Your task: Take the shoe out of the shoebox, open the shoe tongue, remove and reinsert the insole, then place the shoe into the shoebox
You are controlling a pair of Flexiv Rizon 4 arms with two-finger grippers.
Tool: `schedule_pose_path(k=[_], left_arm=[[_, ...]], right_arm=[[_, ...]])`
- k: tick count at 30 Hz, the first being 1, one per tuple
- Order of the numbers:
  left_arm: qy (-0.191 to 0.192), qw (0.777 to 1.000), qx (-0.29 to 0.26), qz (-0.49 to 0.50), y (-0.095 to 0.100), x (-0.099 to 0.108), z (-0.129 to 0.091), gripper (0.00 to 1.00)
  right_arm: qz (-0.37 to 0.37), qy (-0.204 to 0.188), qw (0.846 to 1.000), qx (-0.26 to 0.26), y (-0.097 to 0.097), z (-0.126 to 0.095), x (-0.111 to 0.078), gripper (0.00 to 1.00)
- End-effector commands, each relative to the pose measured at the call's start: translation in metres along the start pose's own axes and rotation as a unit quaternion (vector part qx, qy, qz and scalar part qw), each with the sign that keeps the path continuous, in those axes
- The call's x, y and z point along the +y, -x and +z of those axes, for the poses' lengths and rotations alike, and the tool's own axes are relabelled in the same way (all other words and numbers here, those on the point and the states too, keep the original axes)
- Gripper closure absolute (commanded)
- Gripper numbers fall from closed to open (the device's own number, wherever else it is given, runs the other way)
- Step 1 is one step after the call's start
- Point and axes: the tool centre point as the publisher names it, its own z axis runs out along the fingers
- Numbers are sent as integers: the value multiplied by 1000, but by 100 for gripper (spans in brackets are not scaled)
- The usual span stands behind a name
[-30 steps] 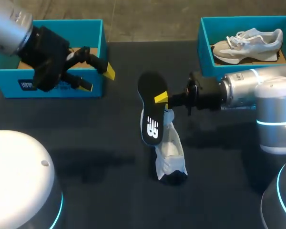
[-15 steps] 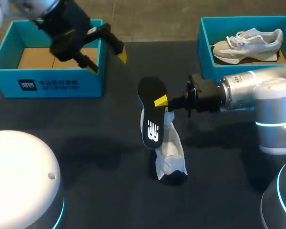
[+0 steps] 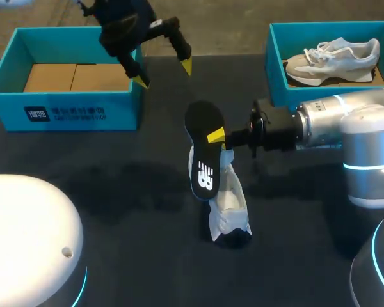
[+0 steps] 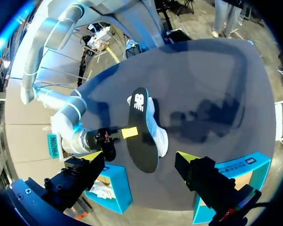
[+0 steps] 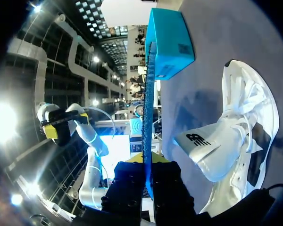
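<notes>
1. The shoe [image 3: 230, 203] lies on the dark worktop [image 3: 115, 192] near the middle, a little toward 6 o'clock.
2. The black insole [image 3: 201, 153] is out of the shoe and held up flat over it.
3. The right gripper [image 3: 214, 135] comes in from 3 o'clock and pinches the insole.
4. The left gripper [image 3: 164, 73] is spread wide with nothing in it, at 11 o'clock by a blue shoebox [image 3: 70, 114].
5. A second shoe [image 3: 333, 61] sits in the far shoebox [image 3: 276, 64] at 2 o'clock.
</notes>
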Motion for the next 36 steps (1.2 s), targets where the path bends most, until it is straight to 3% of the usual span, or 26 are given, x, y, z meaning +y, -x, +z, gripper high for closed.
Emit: schedule_pose_path(k=[1,17,24,31,36], left_arm=[[-50,995,86,-3,10,12,4,0],[-58,985,159,-21,25,13,21,0],[-54,985,164,-21,33,13,25,0],[1,998,62,-10,37,7,19,0],[18,998,-61,13,37,-4,12,0]], right_arm=[[0,0,1000,-2,0,1,-1,100],[0,0,1000,-2,0,1,-1,100],[0,0,1000,-2,0,1,-1,100],[0,0,1000,-2,0,1,-1,100],[0,0,1000,-2,0,1,-1,100]])
